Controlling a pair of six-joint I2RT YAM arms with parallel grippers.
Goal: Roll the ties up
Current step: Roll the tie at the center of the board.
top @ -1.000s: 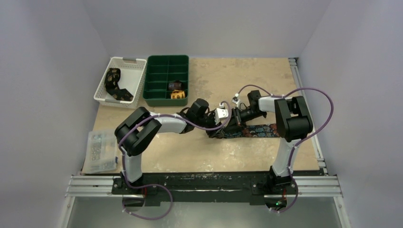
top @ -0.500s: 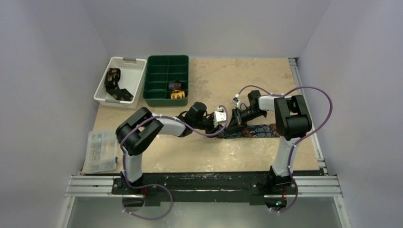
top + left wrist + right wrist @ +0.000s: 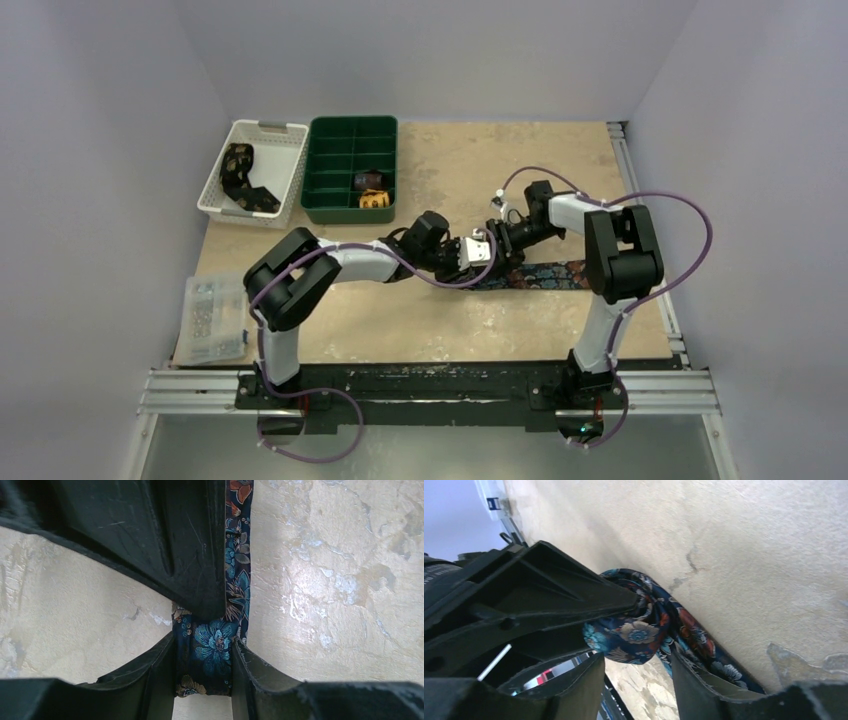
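Top external view is showing the navy tie [image 3: 548, 275] lying flat on the table [image 3: 400, 330], right of centre, running left to right, with both arms meeting over its left end. Left wrist view is showing the left gripper [image 3: 202, 682] pinching the rolled end of this tie, one finger pressing on each side of the floral cloth, while the unrolled strip is trailing away across the table. Right wrist view is showing the right gripper [image 3: 639, 680] standing open, its fingers apart and the roll sitting just beyond their tips.

At the far left, a black-and-gold tie [image 3: 240, 180] is lying in the white basket [image 3: 228, 150]. A brown roll [image 3: 369, 180] and a yellow roll [image 3: 374, 199] are sitting in neighbouring compartments of the green tray [image 3: 352, 125]. A clear box [image 3: 213, 320] is resting at the near left edge.
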